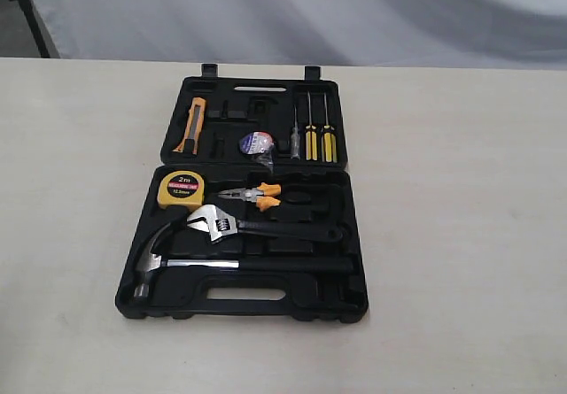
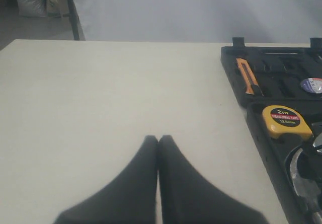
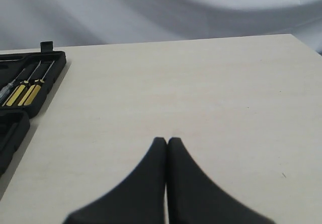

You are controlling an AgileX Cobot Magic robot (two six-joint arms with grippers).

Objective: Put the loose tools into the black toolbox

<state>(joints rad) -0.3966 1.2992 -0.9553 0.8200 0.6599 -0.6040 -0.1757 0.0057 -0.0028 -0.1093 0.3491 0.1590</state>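
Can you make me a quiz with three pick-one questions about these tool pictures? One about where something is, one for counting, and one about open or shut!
1. Where is the yellow tape measure?
A: in the half of the black toolbox that holds the hammer
B: in the other half
C: out on the table

2. How many screwdrivers have yellow handles?
A: one
B: two
C: four

3. How is the toolbox?
A: shut and latched
B: half shut
C: open, both halves lying flat

Answers:
1 A, it lies in the same half as the hammer.
2 B, two yellow handles sit beside a pale-handled tool.
3 C, the recesses of both halves show.
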